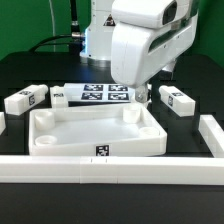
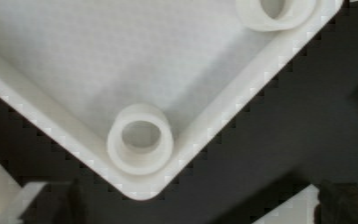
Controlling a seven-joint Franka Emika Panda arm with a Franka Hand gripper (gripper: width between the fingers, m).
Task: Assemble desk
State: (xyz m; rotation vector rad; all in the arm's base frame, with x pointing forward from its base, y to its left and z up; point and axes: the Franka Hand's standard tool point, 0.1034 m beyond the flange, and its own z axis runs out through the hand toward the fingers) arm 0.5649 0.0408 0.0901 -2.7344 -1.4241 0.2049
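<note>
The pincer (image 2: pixel 190 204) stands wide above the black surface (image 1: pixel 20 80). Right under it lies one corner of the top (image 1: pixel 95 135), a smooth white plastic tray with a raised rim. A round, ring-shaped socket (image 2: pixel 140 140) sits in that corner. A square-section white leg (image 1: pixel 178 98) lies near, to one side.

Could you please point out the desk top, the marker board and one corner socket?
desk top (image 1: pixel 60 148), exterior view, front wall
marker board (image 1: pixel 95 95), exterior view, tagged face
corner socket (image 2: pixel 140 162), wrist view, raised ring
</note>
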